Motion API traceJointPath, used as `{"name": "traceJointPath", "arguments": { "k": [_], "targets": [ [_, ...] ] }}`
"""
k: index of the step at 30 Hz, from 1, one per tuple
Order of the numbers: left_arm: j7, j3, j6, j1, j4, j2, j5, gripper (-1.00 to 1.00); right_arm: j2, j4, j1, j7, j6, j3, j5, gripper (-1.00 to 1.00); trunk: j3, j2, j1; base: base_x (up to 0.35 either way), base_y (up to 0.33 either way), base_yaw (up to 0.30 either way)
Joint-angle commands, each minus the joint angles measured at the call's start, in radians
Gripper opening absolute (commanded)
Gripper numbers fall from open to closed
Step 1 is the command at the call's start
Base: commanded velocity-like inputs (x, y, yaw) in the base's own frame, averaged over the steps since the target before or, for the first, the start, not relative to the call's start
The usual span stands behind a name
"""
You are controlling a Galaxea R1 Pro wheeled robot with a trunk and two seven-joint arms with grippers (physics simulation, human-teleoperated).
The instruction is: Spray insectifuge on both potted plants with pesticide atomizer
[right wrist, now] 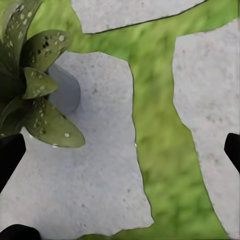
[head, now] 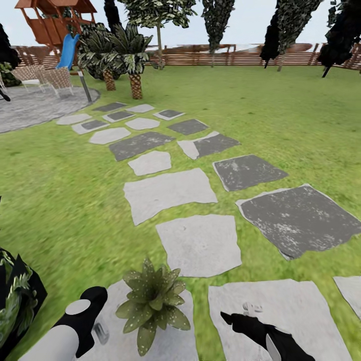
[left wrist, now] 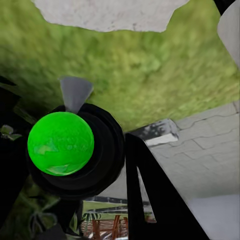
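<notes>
One potted plant (head: 150, 301), a low rosette of pointed green leaves flecked with white spots, stands on a pale stepping stone (head: 170, 346) just in front of me. In the right wrist view the potted plant (right wrist: 35, 85) shows a grey pot under its leaves. My left gripper (head: 93, 321) is just left of the plant, shut on the pesticide atomizer (head: 101, 333), a small grey piece under the hand. Close in the left wrist view, the atomizer (left wrist: 75, 100) carries a bright green ball in a black ring beside a black finger (left wrist: 145, 200). My right gripper (head: 233, 317) hangs open to the plant's right, empty.
A dark striped agave (head: 15, 301) crowds the lower left edge. Grey stepping stones (head: 170, 193) run ahead over the lawn toward palms (head: 133, 60), a round paved patch (head: 35, 108) with chairs, a wooden play set (head: 52, 22) and the slatted fence (head: 240, 57). A small whitish bit (head: 249, 307) sits beside the right gripper.
</notes>
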Motion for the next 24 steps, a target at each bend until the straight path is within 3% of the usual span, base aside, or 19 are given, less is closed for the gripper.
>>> {"name": "traceJointPath", "arguments": {
  "k": [1, 11, 19, 24],
  "targets": [
    [-0.008, 0.003, 0.005, 0.000, -0.002, 0.000, -0.007, -1.00, 0.001, -0.002, -0.001, 0.007, 0.008, -0.008, 0.004, 1.00, -0.001, 0.000, 0.000, 0.000, 0.204, -0.269],
    [-0.008, 0.003, 0.005, 0.000, -0.003, 0.000, -0.006, -1.00, 0.001, -0.002, -0.001, 0.008, 0.008, -0.008, 0.004, 1.00, -0.001, 0.000, 0.000, 0.000, 0.054, -0.233],
    [-0.008, 0.003, 0.005, -0.001, -0.003, 0.000, -0.006, -1.00, 0.001, -0.003, -0.001, 0.008, 0.008, -0.008, 0.003, 1.00, -0.001, 0.000, 0.000, 0.000, 0.032, -0.022],
    [-0.008, 0.003, 0.005, -0.001, -0.003, 0.000, -0.006, -1.00, 0.001, -0.003, -0.001, 0.007, 0.008, -0.008, 0.003, 1.00, -0.001, 0.000, 0.000, 0.054, 0.206, 0.000]
  ]
}}
